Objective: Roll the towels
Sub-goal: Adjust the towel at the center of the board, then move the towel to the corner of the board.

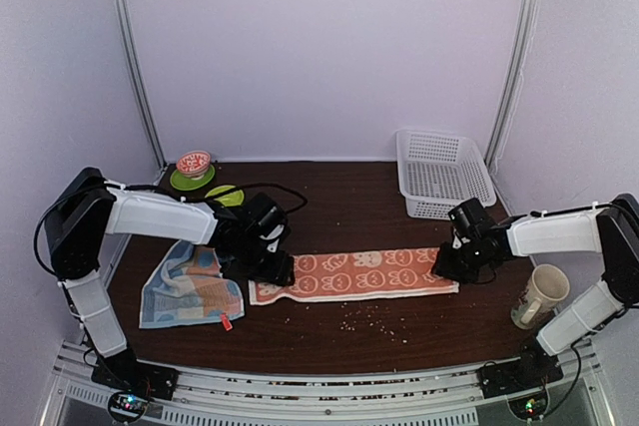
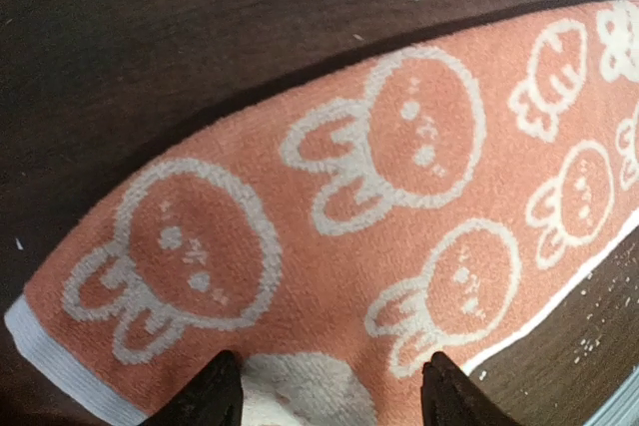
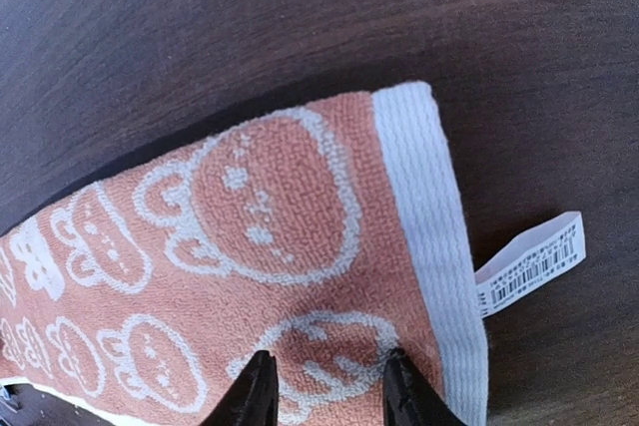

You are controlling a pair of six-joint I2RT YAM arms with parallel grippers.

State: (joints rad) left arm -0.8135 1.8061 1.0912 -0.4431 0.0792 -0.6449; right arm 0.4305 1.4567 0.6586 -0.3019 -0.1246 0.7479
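Observation:
The orange towel [image 1: 354,273] with white rabbit print lies flat as a long strip across the middle of the table. My left gripper [image 1: 280,272] is at its left end, open, with both fingertips down on the cloth [image 2: 399,207]. My right gripper [image 1: 446,266] is at the towel's right end [image 3: 270,236], near the white hem and its barcode tag [image 3: 529,264]. It is open too, its tips set on the cloth. In the wrist views the left gripper [image 2: 334,396] and the right gripper [image 3: 329,391] each show flat towel between their fingers. The light-blue towel [image 1: 190,291] lies crumpled at the left.
A white basket [image 1: 442,172] stands at the back right. A cream mug [image 1: 539,296] is at the right edge. A small bowl on a green plate [image 1: 193,169] and another green dish [image 1: 227,195] sit at the back left. Crumbs [image 1: 369,318] and a small red item [image 1: 226,322] lie in front.

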